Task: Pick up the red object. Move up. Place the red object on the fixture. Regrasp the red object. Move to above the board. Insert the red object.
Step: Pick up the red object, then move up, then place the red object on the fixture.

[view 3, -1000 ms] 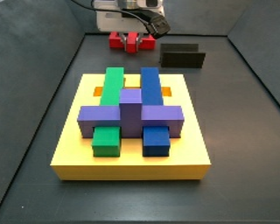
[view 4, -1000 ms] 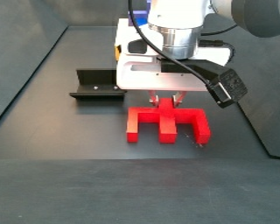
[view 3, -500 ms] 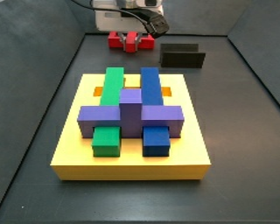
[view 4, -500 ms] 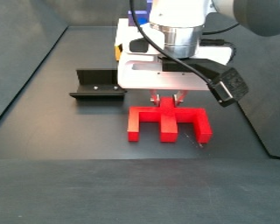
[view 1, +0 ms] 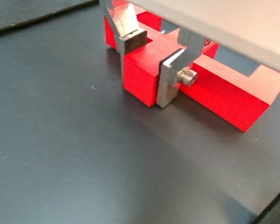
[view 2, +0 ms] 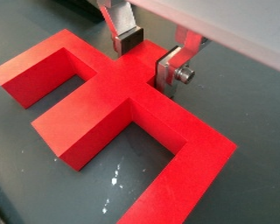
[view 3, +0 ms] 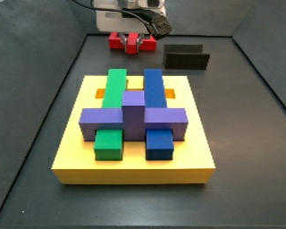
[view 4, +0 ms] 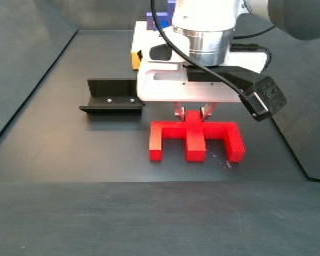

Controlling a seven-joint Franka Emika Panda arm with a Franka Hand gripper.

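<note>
Currently the gripper (view 2: 152,54) sits low over the red object (view 2: 113,105), plates pinching the short stub at the middle of its crossbar, likely for a balanced lift, piece flat on the floor near the fixture (view 4: 108,98), far from the board (view 3: 136,163).

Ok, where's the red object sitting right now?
The red object lies flat on the dark floor beside the fixture, directly under the gripper, whose fingers straddle the short stub at the middle of its crossbar; in a side view it is beyond the board.
</note>
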